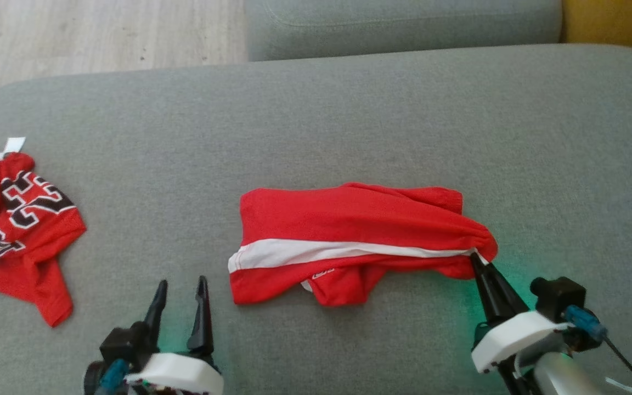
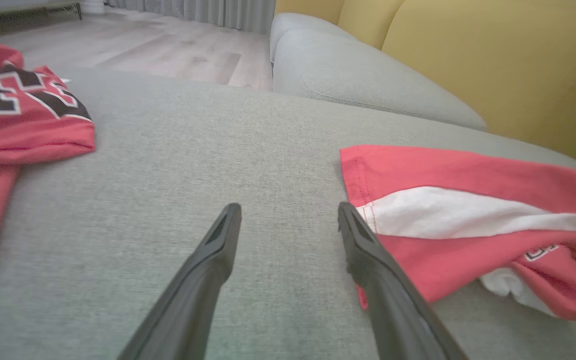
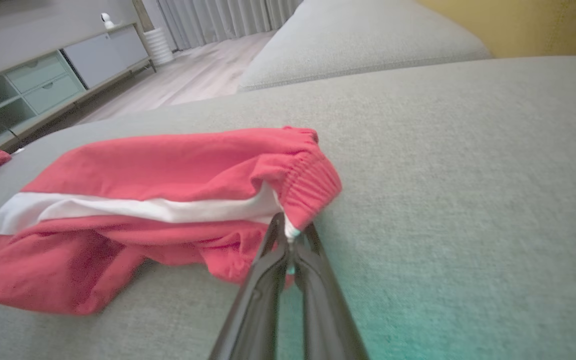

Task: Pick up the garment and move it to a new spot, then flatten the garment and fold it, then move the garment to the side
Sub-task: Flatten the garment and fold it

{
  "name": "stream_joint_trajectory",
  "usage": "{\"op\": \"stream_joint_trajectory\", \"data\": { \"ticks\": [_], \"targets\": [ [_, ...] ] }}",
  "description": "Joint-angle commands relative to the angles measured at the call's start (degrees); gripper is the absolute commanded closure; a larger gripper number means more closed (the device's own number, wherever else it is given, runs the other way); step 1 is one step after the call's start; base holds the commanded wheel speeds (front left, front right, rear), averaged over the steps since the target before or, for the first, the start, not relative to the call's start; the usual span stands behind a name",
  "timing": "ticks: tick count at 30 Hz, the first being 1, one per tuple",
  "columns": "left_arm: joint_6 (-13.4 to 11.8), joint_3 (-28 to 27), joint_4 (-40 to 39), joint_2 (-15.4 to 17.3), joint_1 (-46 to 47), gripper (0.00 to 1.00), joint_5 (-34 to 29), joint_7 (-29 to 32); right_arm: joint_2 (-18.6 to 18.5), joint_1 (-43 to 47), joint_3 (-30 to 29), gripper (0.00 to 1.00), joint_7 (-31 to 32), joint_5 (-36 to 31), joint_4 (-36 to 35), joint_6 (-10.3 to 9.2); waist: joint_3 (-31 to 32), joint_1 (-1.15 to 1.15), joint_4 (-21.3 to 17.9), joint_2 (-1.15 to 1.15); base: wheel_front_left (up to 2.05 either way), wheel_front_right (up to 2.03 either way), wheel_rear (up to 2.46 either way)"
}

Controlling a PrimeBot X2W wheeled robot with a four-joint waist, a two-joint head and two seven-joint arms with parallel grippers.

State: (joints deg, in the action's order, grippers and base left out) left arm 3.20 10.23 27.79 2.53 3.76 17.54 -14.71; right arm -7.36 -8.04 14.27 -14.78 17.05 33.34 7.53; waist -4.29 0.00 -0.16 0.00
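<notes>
Right tool [image 1: 475,258] pinches the garment [image 1: 349,219] by its waistband, long axis left-right.

text | jersey [image 1: 47,241]: large black white-edged numerals [image 1: 33,200], digits unclear; shorts [image 1: 349,219]: small lettered patch [image 1: 322,272], unreadable

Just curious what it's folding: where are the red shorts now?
In the head view the red shorts lie just right of centre on the grey sofa cushion, their waistband end pinched by the right fingers; the numbered red jersey lies far left.
</notes>
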Motion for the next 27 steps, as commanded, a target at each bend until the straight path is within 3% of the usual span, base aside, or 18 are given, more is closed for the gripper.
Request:
{"op": "stream_joint_trajectory", "data": {
  "ticks": [1,9,17,27],
  "targets": [
    [0.3,-1.1,-1.2,0.3,3.1,0.00,0.8,-0.3,-0.7,-0.9,0.8,1.00,-0.2,-0.5,-1.6,-0.04,-0.4,0.00,-0.4,0.00,0.00,0.00,0.00],
    [4.1,6.5,8.4,0.3,9.9,0.00,18.0,-0.3,-0.9,-1.9,0.6,1.00,-0.2,-1.2,-1.8,-0.04,-2.1,0.00,-1.8,0.00,0.00,0.00,0.00],
    [4.3,19.5,11.5,1.5,15.5,0.00,31.6,1.5,0.0,-2.4,1.0,1.00,-0.2,-1.5,-1.5,-0.04,-3.0,0.00,-2.1,0.00,0.00,0.00,0.00],
    [4.3,27.7,11.5,5.0,17.8,0.00,42.5,1.7,0.5,-3.0,1.3,1.00,-0.2,-1.7,-1.3,-0.04,-3.5,0.00,-1.8,0.00,0.00,0.00,0.00]
  ]
}}
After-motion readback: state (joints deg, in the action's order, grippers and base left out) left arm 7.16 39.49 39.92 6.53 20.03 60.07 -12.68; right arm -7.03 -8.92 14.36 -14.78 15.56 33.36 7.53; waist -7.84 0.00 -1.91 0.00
